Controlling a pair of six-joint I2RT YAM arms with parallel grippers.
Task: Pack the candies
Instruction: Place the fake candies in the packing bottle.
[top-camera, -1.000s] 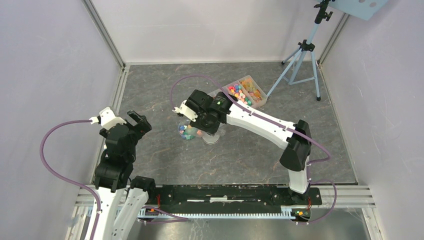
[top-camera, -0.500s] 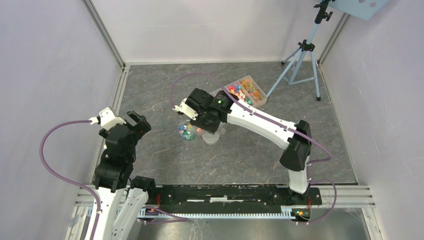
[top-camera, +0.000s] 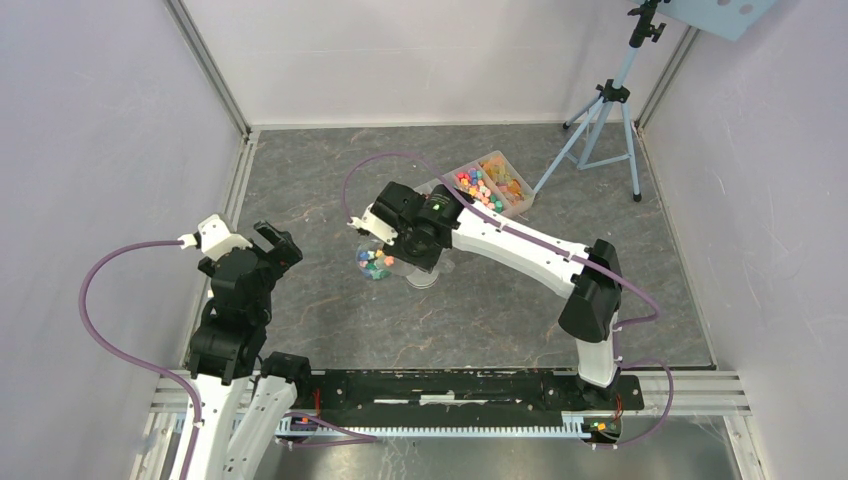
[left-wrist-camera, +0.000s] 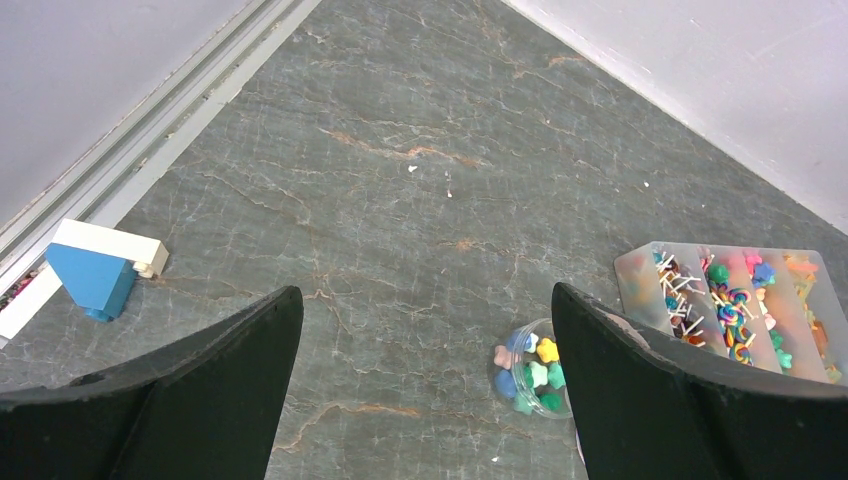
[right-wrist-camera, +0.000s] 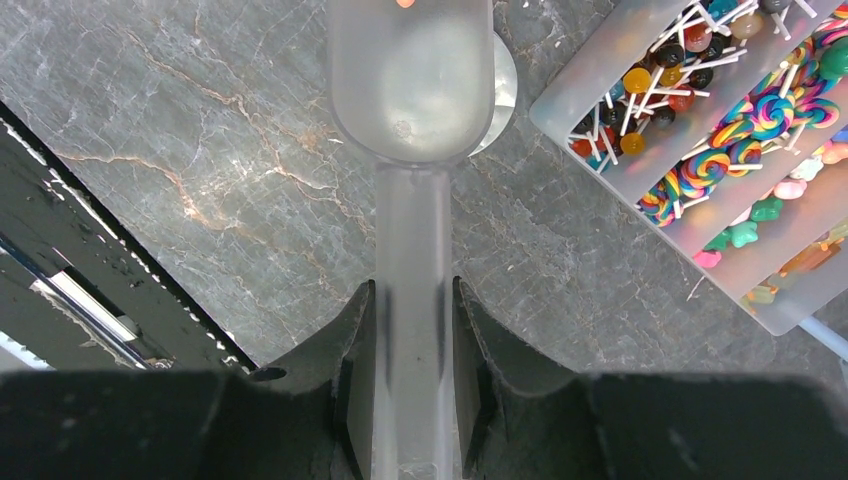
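Note:
Small multicoloured candies (top-camera: 375, 262) lie in a small clear jar (left-wrist-camera: 535, 375) on the floor. More candies and lollipops fill a clear compartment tray (top-camera: 490, 183), which also shows in the right wrist view (right-wrist-camera: 720, 150). My right gripper (right-wrist-camera: 412, 290) is shut on the handle of a clear plastic scoop (right-wrist-camera: 412, 80). In the top view it (top-camera: 390, 225) holds the scoop above the jar. The scoop's bowl looks empty, with one orange candy (right-wrist-camera: 405, 3) at its far tip. A round grey lid (top-camera: 423, 275) lies beside the jar. My left gripper (left-wrist-camera: 425, 292) is open and empty, well left of the jar.
A blue and white block (left-wrist-camera: 95, 270) lies by the left wall rail. A tripod (top-camera: 605, 110) stands at the back right. The black base rail (top-camera: 460, 390) runs along the front edge. Walls close in the left, back and right.
My right gripper with the scoop has hardly moved over the jar. The left arm has not moved.

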